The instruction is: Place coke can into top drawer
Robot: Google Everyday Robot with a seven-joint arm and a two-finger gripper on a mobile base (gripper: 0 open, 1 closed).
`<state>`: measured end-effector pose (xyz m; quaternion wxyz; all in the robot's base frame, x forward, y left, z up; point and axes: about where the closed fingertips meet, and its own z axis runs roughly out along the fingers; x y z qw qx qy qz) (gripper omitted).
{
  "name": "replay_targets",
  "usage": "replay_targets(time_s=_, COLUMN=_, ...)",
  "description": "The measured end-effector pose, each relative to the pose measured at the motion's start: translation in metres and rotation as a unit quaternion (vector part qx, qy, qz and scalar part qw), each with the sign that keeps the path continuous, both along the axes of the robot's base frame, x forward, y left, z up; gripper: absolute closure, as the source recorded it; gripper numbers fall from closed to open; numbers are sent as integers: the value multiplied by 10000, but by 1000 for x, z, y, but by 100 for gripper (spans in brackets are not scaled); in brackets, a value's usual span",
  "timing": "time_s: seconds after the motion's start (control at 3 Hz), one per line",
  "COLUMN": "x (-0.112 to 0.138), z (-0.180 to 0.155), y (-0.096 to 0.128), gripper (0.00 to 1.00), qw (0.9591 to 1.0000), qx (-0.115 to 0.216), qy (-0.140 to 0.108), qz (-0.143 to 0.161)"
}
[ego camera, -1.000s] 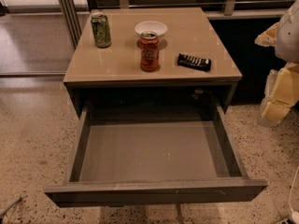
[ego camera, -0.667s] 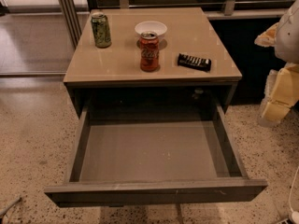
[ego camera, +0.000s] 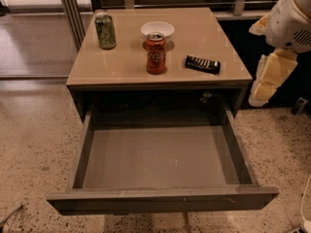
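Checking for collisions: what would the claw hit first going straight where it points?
Likely the speckled floor: the claw hangs right of the cabinet, pointing down, clear of the top drawer. Depth is unclear.

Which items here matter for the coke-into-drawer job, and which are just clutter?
Job:
coke can, upright on the cabinet
top drawer, open
gripper, right of the cabinet

Lying about:
green can
white bowl
black flat object
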<state>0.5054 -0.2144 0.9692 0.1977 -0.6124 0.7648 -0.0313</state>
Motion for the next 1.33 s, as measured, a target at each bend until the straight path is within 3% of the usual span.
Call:
replay_targets(time_s=0.67, x=101, z=-7, y=40, gripper=0, qw=9961, qx=713, qy=-451, qz=259)
replay_targets(time_s=1.0, x=147, z=-13, y=69, gripper=0, qw=9889, qx=1318, qy=-566, qz=376)
replay_targets(time_s=1.33, x=181, z=-23, y=101, gripper=0, qw=9760, qx=2025, qy=-613, qz=513)
